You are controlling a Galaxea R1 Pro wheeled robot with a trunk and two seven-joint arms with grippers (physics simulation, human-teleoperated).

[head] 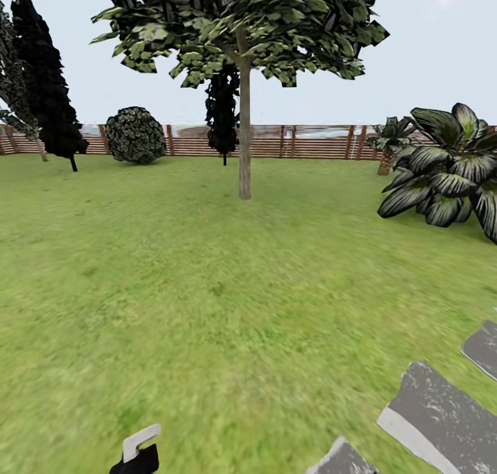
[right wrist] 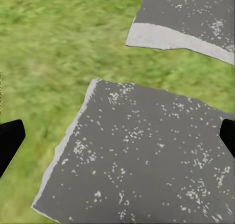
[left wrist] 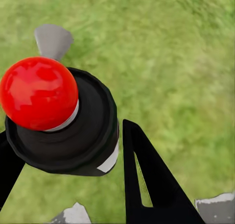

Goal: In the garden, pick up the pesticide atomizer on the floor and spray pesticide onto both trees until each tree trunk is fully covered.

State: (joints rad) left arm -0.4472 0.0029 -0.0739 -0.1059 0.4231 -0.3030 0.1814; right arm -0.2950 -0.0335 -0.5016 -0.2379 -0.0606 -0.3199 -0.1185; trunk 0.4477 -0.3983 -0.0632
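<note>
Green lawn [head: 207, 287]: the garden floor, ringed at the far side by a brown slat fence [head: 310, 142].
Tree [head: 241, 25]: broad leafy crown, straight ahead.
Trunk [head: 244, 149]: grey-brown and upright, well apart from both arms; too far off to tell whether any white specks lie on it.
Sprayer [left wrist: 63, 121]: black body, red knob, grey nozzle [left wrist: 53, 40]; sits between the left fingers, off the grass.
Left gripper [left wrist: 63, 131]: closed around the sprayer's body, one finger on each side.
Right gripper [right wrist: 117, 136]: spread wide, holding nothing, over a grey paving stone [right wrist: 147, 160].
Bearing: the trunk lies forward of the left gripper and slightly to its right; the nozzle seems to point roughly that way.
Next, by judgement: drive closer, then raise the left arm to trunk height.
</note>
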